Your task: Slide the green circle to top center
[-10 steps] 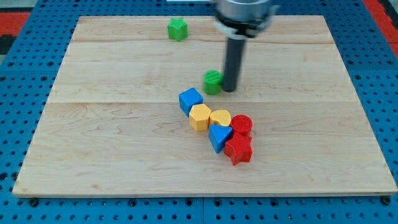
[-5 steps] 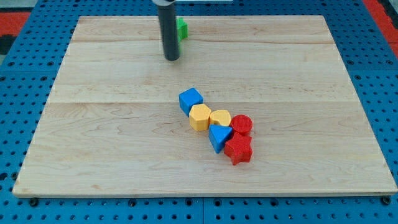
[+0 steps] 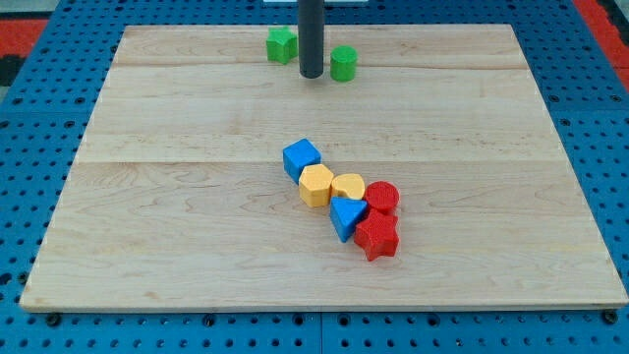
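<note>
The pale wooden table (image 3: 177,226) with its lengthwise grain fills most of the frame, resting on a blue perforated base (image 3: 29,197) that shows along the left, right and bottom edges. Coming down from the top centre of the frame is the straight dark rod (image 3: 311,34); the arm carries no gripper, so there is nothing to be apart or together, and my tip (image 3: 312,75) sits on the table near its top edge. Just to the right of my tip, close but with a sliver of wood showing between, stands the green circle block (image 3: 343,63), in the upper centre of the frame. On the rod's other side, up and to the left, is a green block (image 3: 281,44) of blocky, uncertain shape. Well below, in the middle of the frame, a touching cluster runs diagonally down to the right: a blue cube (image 3: 302,158), a yellow hexagonal block (image 3: 316,185), a yellow rounded block (image 3: 348,186), a blue triangular block (image 3: 346,216), a red round block (image 3: 382,197) and a red star-like block (image 3: 376,237).
</note>
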